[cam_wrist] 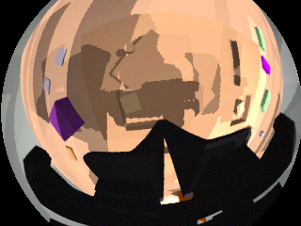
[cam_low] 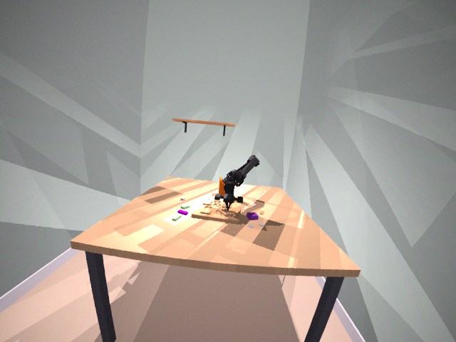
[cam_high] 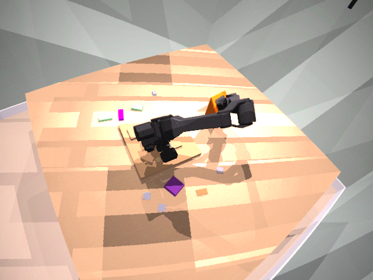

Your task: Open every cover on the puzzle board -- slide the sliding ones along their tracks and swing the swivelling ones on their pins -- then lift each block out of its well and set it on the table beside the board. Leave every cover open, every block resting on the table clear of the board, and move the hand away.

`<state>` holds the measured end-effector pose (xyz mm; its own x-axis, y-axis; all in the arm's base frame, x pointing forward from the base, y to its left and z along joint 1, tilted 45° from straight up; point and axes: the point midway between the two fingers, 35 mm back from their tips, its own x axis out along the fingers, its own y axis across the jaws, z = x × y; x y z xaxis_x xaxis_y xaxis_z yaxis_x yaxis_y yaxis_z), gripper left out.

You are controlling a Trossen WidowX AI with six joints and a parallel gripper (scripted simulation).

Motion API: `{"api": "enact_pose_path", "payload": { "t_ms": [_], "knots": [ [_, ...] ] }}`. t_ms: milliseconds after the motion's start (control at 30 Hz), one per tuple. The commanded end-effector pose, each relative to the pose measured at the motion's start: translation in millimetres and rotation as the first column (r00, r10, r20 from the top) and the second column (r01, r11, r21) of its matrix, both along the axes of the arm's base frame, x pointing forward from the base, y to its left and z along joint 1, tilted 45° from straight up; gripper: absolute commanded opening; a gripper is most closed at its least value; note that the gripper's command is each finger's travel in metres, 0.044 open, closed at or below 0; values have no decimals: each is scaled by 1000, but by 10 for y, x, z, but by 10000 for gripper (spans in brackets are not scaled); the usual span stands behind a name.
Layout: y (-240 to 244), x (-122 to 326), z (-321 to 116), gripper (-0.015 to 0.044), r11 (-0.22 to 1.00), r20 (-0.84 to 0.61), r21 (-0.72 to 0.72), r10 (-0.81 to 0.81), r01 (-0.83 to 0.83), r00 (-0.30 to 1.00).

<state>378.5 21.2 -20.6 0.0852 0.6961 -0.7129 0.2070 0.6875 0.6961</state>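
The wooden puzzle board (cam_high: 191,149) (cam_low: 206,216) lies mid-table, partly hidden by the arm. My gripper (cam_low: 228,209) (cam_wrist: 162,123) is shut and empty, pointing down low over the board; whether it touches is unclear. In the wrist view a swivelling cover with a round pin (cam_wrist: 129,48) lies slanted beyond the fingers. Nearer them is a recess with an olive-tan square (cam_wrist: 130,103); whether this is a block or well floor is unclear. A dark track (cam_wrist: 235,63) runs at the right. Strong shadows blur the other covers and wells. A magenta block (cam_high: 120,114) (cam_low: 182,212) (cam_wrist: 265,65) lies off the board.
Two green blocks (cam_high: 105,118) (cam_high: 137,107) flank the magenta one. A large purple block (cam_high: 173,186) (cam_low: 252,216) (cam_wrist: 66,119), an orange piece (cam_high: 201,192) (cam_wrist: 71,153) and several pale pieces (cam_high: 146,196) (cam_high: 162,207) (cam_high: 220,170) lie around the board. An orange upright panel (cam_high: 215,104) (cam_low: 221,186) stands by the arm's base.
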Motion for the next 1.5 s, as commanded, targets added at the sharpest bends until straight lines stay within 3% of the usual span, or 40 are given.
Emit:
{"api": "enact_pose_path", "payload": {
  "t_ms": [0,1467],
  "knots": [
    [-41,-12,-60,0,1000,-6,-4,2,-2,1000],
    [-347,172,-328,0,1000,-5,-6,2,-2,1000]
  ]
}}
